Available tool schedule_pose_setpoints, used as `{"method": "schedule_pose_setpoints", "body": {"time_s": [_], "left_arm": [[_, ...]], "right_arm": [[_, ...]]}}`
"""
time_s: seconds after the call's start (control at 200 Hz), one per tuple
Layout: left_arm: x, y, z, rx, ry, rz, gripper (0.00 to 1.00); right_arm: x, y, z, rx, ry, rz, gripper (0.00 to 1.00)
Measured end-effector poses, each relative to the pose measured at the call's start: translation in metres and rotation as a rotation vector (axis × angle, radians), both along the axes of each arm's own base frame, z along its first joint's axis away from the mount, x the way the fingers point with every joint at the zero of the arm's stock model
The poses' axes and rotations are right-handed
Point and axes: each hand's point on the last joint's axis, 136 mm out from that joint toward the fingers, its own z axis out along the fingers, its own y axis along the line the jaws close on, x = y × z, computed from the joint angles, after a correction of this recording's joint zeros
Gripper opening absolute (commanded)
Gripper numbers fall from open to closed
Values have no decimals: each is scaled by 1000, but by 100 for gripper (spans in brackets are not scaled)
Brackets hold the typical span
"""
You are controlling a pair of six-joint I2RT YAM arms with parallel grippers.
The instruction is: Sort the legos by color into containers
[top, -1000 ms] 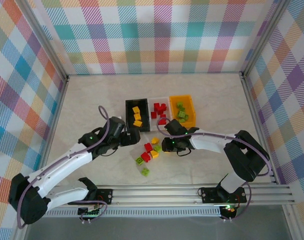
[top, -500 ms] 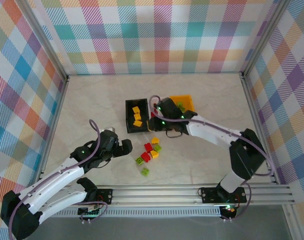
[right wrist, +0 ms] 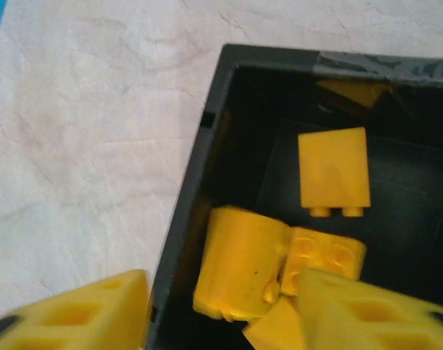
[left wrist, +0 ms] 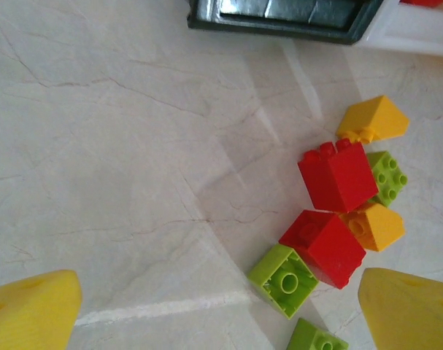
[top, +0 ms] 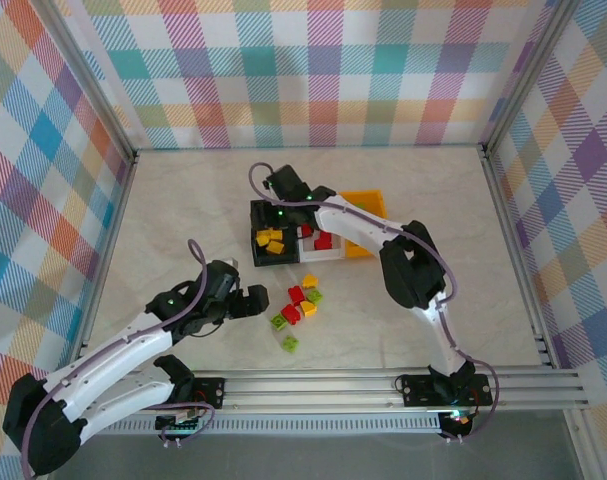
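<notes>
The black container (top: 255,252) holds several yellow legos (right wrist: 333,177). My right gripper (top: 268,228) hangs open over the container's left side. Below its jaws (right wrist: 221,313) a yellow brick (right wrist: 243,270) lies loose in the black container (right wrist: 206,146). The white container (top: 328,256) holds red bricks, and the orange container (top: 368,200) stands to its right, partly behind the right arm. Loose red (top: 296,294), yellow (top: 309,281) and green (top: 279,321) legos lie on the table. My left gripper (top: 253,300) is open just left of this pile (left wrist: 338,175), its jaws (left wrist: 221,321) holding nothing.
One green brick (top: 290,343) lies alone nearer the arm bases. Checked walls enclose the pale marble table (top: 183,200). A metal rail (top: 383,385) runs along the near edge.
My right gripper went from the loose pile up to the black container and opened, dropping a yellow brick in. My left arm drew back from that container to beside the pile.
</notes>
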Motion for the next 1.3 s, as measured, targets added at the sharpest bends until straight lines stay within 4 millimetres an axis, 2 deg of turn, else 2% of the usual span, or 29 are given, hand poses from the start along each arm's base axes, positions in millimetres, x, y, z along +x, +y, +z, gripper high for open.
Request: {"method": "schedule_pose_setpoints", "body": {"time_s": [0.115,0.185,0.285,0.495,0.63,0.845,1.05,1.145,1.3], "left_arm": [[0,-9,-8,-3,29,-34,96],[-1,-17,-11,-6,40,-64,95],[-4,-30,-19,6,65,-119,93],[-7,-63,-32,63,116,-248,86],[-15,-76,-43,106,143,-316,81],[-27,-75,-52,159,172,-352,77],[-26,-65,-73,254,215,-342,70],[-22,-65,-81,299,224,-348,64],[-17,-65,-83,339,223,-359,50]], "right_arm": [[4,-2,12,27,-15,-7,81],[1,-10,18,34,-24,-16,83],[-14,-35,27,24,-31,-42,85],[-47,-91,61,53,-80,-110,86],[-61,-119,62,49,-90,-154,87],[-75,-154,49,22,-76,-221,88],[-79,-170,51,27,-80,-263,88],[-80,-174,54,31,-87,-273,88],[-81,-180,61,39,-107,-287,89]]}}
